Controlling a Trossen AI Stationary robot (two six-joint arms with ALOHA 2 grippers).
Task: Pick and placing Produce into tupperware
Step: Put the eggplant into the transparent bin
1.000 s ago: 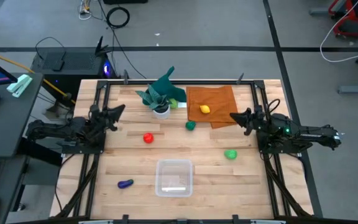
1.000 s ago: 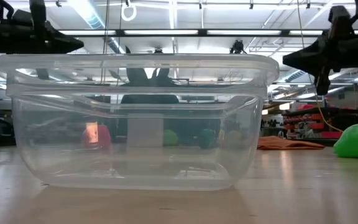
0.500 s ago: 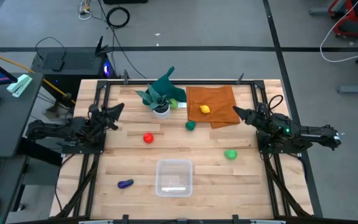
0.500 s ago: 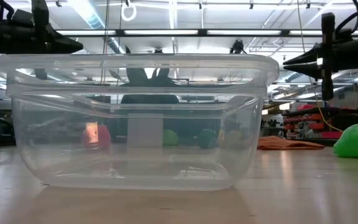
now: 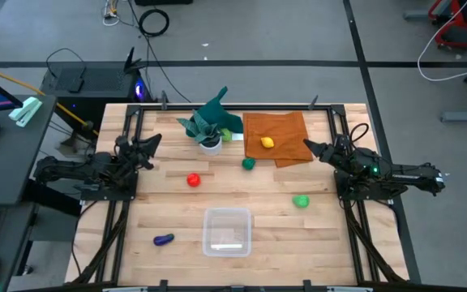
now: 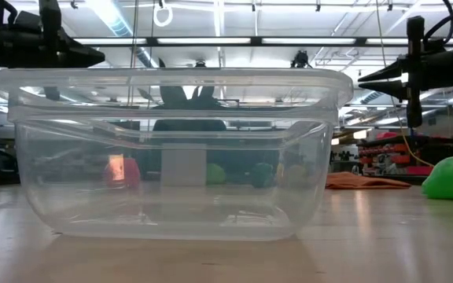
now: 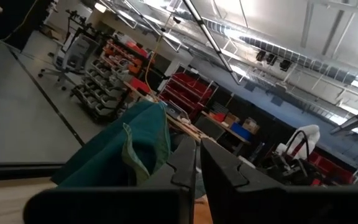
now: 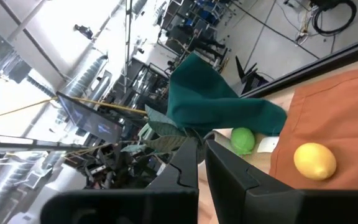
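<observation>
Right gripper (image 5: pixel 308 146) hovers over the near edge of the orange cloth (image 5: pixel 276 130), fingers fully closed, nothing in them. Left gripper (image 5: pixel 154 143) waits at the left side of the table, a narrow gap, empty.

Tub (image 5: pixel 227 231) sits front-centre, nothing in it yet. Produce is all loose on the table:
- yellow piece (image 5: pixel 267 143) on the cloth, nearest the right gripper; wrist view shows it just ahead
- dark green piece (image 5: pixel 249 163) just off the cloth's corner
- light green piece (image 5: pixel 301 201) right of the tub
- red piece (image 5: pixel 193 180) mid-left
- purple piece (image 5: pixel 164 239) beside the tub's left wall
- one more small green ball (image 8: pixel 242 139) tucked by the plant (image 5: pixel 209 123)

Handling guess: small toy pieces, likely light and rigid, smooth rounded skins, so they may squirt out or roll under an off-centre pinch. I'd open wide, come straight down, close across the widest middle. The purple one is elongated, so grip across its short axis. The tub looks light and thin-walled; a bump could shove it, so drop from above the rim.
</observation>
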